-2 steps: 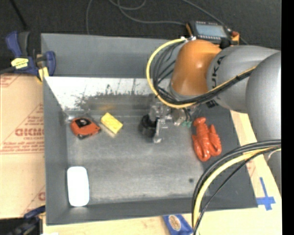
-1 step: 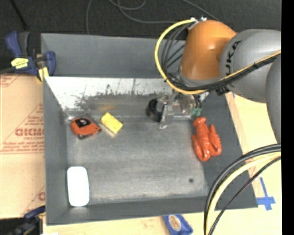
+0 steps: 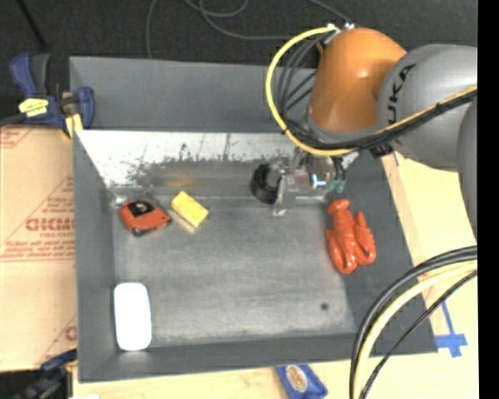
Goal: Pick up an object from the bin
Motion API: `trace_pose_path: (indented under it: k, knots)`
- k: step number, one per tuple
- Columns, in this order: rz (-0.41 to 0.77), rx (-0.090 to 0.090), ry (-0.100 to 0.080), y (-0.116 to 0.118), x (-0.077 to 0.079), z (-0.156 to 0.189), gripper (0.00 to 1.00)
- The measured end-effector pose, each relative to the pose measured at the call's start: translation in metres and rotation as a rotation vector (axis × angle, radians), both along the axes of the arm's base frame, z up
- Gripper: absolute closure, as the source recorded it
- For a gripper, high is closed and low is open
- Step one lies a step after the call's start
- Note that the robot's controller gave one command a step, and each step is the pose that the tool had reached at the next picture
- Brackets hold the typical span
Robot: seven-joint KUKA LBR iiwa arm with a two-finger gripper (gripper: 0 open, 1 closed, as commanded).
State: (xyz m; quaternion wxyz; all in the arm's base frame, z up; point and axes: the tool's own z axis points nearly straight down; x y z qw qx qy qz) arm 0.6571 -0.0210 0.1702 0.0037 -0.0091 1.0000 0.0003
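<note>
Black rounded lump (image 3: 264,183), small and dark, sits right at the tool (image 3: 289,191), on its left side as the camera looks and touching it or very nearly so, close under the scuffed back wall of the bin (image 3: 233,148). That is the relation the pick turns on: the lump lies beside the tool, toward the bin's left, not plainly under it, so I judge a small sideways shift would be needed before any grasp could centre on it. The lump looks about as wide as it is long. I can make out no long axis and no direction in which it points.

Whether the tool is open or closed I cannot tell, since the orange cover (image 3: 349,77) on the wrist hangs over it and the metal parts below run together. Nor can I say that the lump is gripped.

Next out from the tool, just to its right and a little toward the front wall, lies a red lobster toy (image 3: 349,238), its long axis running roughly back to front. Well left of the tool are a yellow block (image 3: 190,209), lying slantwise, and beyond it an orange-and-black gadget (image 3: 143,216). Farthest from the tool, in the front left corner, a white oval pebble-like thing (image 3: 132,315) lies with its long axis back to front.
</note>
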Motion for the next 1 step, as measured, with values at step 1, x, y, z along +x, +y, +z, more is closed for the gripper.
trace_pose_path:
  k: [1]
  knots:
    - [-0.001,0.000,-0.002,-0.0002,0.0020,0.0161,1.00]
